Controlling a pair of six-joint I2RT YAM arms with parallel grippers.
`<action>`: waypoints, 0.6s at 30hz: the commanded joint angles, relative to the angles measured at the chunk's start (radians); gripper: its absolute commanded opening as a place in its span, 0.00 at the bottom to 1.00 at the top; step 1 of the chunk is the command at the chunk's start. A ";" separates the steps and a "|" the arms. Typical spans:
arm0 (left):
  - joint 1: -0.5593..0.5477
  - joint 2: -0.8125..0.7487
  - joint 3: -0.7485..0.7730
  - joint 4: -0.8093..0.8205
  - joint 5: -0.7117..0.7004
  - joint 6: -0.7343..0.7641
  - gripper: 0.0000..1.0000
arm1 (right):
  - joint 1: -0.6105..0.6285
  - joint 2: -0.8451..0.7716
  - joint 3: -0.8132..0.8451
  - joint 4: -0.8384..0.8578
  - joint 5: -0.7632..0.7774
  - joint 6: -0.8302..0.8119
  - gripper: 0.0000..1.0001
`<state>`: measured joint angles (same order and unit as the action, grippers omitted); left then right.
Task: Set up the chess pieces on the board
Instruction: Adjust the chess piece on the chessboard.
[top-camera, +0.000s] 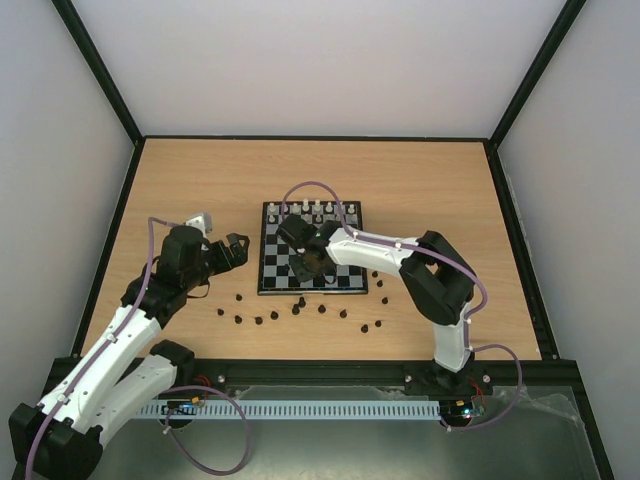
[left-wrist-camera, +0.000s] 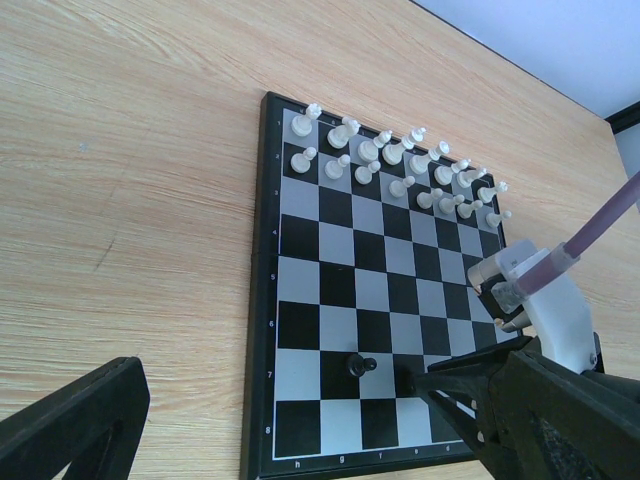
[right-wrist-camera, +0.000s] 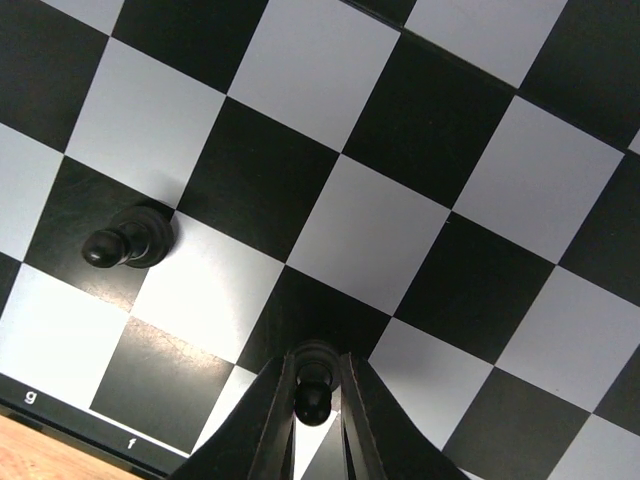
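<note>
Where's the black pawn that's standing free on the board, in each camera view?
Top external: too small to pick out, near-left of the board.
Left wrist: free pawn, lower centre.
Right wrist: left side.
Landmark: right end effector with held pawn beside it.

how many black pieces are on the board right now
2: one black pawn stands free near the board's near edge; a second pawn is pinched in the right gripper. The right arm may hide others.
</note>
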<state>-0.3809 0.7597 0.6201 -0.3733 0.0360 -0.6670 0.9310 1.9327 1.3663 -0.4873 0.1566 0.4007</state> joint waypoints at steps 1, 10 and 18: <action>0.007 -0.010 -0.014 -0.006 -0.005 -0.008 0.99 | 0.005 0.023 0.026 -0.052 0.026 -0.009 0.13; 0.007 -0.013 -0.014 -0.005 -0.005 -0.010 0.99 | 0.005 -0.002 0.028 -0.039 0.014 -0.022 0.15; 0.007 -0.016 -0.016 -0.006 -0.005 -0.010 0.99 | 0.005 0.000 0.047 -0.044 0.025 -0.028 0.16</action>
<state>-0.3809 0.7586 0.6197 -0.3733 0.0360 -0.6731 0.9310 1.9404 1.3834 -0.4919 0.1665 0.3851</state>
